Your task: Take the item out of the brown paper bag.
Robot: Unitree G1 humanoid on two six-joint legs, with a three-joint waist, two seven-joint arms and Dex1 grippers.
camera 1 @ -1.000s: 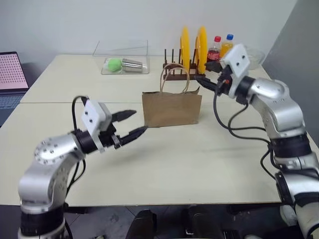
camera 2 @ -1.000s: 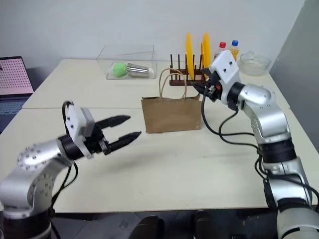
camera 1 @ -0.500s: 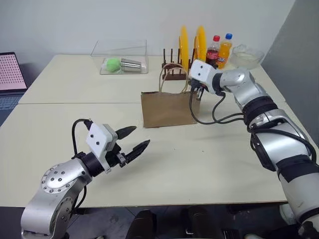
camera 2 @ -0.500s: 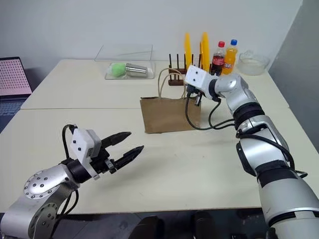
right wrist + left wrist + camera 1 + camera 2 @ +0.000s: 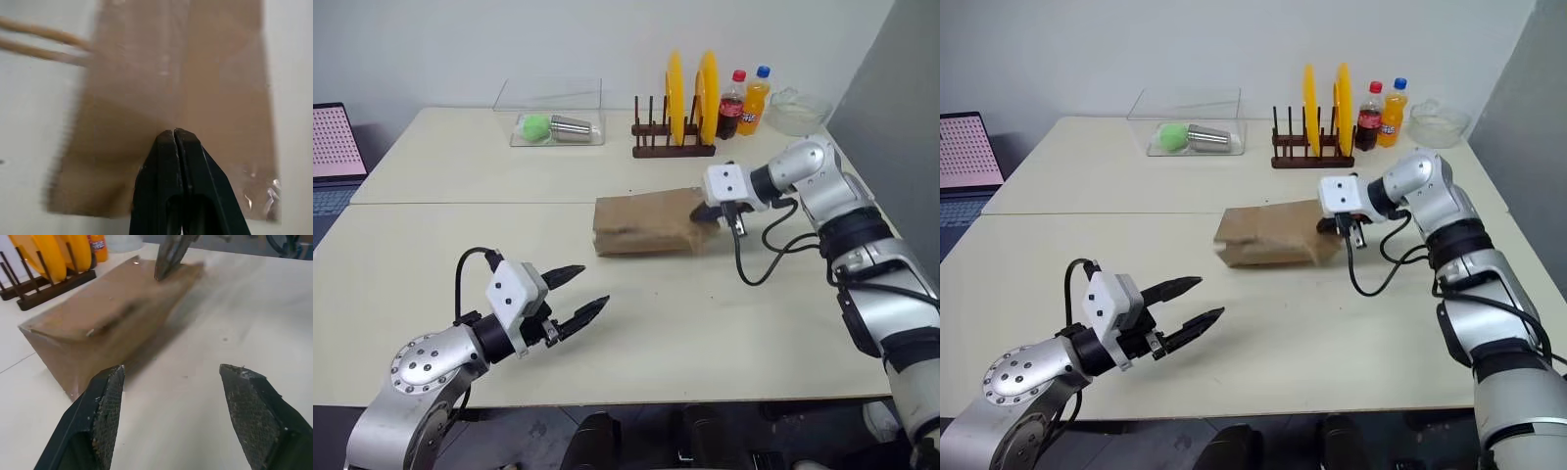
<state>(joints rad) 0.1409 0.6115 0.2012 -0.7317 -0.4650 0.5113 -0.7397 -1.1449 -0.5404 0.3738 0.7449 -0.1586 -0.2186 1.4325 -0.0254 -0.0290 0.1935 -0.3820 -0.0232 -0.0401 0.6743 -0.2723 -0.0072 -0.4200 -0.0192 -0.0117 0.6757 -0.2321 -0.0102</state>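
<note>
Cream tabletop in two pushed-together sections, pale wall behind. Far left edge: laptop with a pink screen. Left gripper hovers near the front edge, left of centre, fingers spread wide, nothing between them, pointing toward the bag. Far centre-left: clear plastic box containing a green ball and a metal cup lying on its side. Centre: brown paper bag is being tipped onto its side by the right gripper, its long face up; in the right wrist view its tan handles stick out from it. Behind it, wooden plate rack with two upright yellow plates; just right of the rack, a red-capped cola bottle and a blue-capped orange soda bottle, then a clear glass bowl. Right gripper is at the bag's right end, fingers pressed together, tips on the paper; whether they pinch the paper I cannot tell. Item not visible outside the bag.
</note>
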